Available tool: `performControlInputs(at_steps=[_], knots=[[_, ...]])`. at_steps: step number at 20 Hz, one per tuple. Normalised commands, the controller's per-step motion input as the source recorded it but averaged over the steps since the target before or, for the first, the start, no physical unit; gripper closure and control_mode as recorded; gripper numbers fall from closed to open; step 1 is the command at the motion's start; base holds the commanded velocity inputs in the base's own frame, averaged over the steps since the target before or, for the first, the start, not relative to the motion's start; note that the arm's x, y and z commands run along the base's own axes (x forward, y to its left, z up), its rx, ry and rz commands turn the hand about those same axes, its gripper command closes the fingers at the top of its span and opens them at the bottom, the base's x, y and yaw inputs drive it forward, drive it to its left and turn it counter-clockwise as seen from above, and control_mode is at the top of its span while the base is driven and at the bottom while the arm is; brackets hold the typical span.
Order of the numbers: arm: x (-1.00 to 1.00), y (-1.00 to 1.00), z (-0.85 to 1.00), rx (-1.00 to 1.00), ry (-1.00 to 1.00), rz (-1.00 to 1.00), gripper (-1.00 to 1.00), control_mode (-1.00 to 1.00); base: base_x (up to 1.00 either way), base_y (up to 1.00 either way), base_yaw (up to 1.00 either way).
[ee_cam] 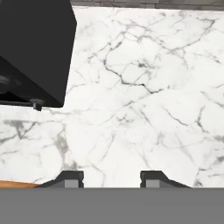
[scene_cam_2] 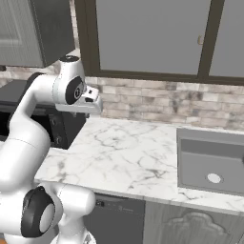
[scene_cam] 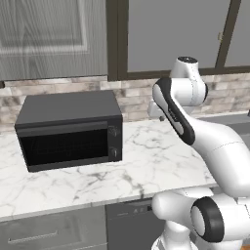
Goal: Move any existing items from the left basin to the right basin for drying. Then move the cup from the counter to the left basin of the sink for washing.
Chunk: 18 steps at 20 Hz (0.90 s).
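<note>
Two broad surfaces dominate this stage: the worktop, white marble with grey veins, and the brick wall behind it under grey cupboards. Next in size, the black microwave sits at the left of the worktop, pushed back toward the wall, which leaves an open strip of marble in front of it and a wide bare stretch to its right. The white arm rises over that bare stretch, its hand held high above the marble beside the microwave's right side; judged from this pose, it is in transit and not yet working on anything. The sink is recessed at the far right of the worktop, well apart from the hand; one grey basin with a pale round drain shows, and no item is visible in the part seen. Which basin this is cannot be told, since the frame cuts it off. The yellow cup appears nowhere on the visible marble. Smallest, the gripper points down at bare marble, its jaws spread apart and holding nothing, with free room on every side except toward the microwave's corner.
</note>
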Motion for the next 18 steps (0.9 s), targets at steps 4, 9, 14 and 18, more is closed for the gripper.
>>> performControlInputs(at_steps=[4,9,14,18], knots=[[-0.03,-0.26,0.00,0.01,0.00,0.01,-1.00,-1.00,0.00,0.00,0.00],[-0.06,-0.30,0.00,0.01,0.00,0.00,-1.00,-1.00,0.00,0.00,0.00],[0.00,-0.03,-0.11,-0.02,0.00,0.00,-1.00,-1.00,0.00,0.00,0.00],[0.00,0.00,-0.04,0.00,0.00,0.00,-1.00,-1.00,0.00,0.00,0.00]])
